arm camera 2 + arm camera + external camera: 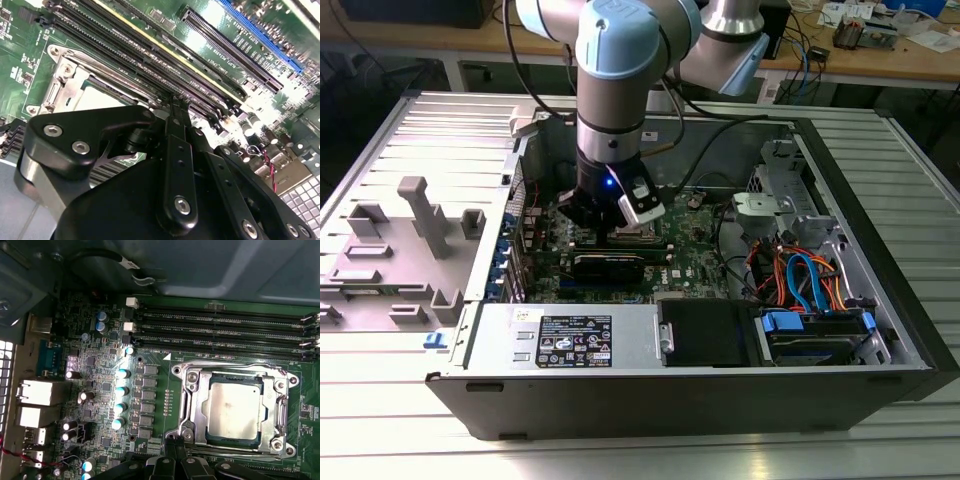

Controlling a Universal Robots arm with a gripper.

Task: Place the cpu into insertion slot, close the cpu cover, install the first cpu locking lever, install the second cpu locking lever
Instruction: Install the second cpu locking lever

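Worktop: a ribbed grey metal worktop [410,440] is being used to carry the open black desktop computer case [880,340], which is lying on its side in the exterior view.

Arm: a grey and pale-blue jointed robot arm [615,60] is being held down into the case, over the board's middle.

Board: the green circuit board [100,375] is being viewed from close above in both wrist views, with long black memory slots [220,332] lying just beside the socket.

Insertion slot: the square socket with a silver metal rim [231,407] is being occupied; it is set into the green board next to the memory slots.

Cpu cover: the thin silver metal frame plate with a cut-out window [192,405] is being seen lying flat around the chip, so the cover is judged to be closed.

Cpu: the small flat square chip with a dull silver-grey top [234,409] is being shown seated in the socket, framed by the cover's window; placing is judged done.

Levers: thin wire runs are being seen along the frame's edges, but whether either lever is latched cannot be told.

Tool: the black two-fingered tool [175,107] is being held just beside the socket's edge, its slim fingertips drawn together with nothing between them.
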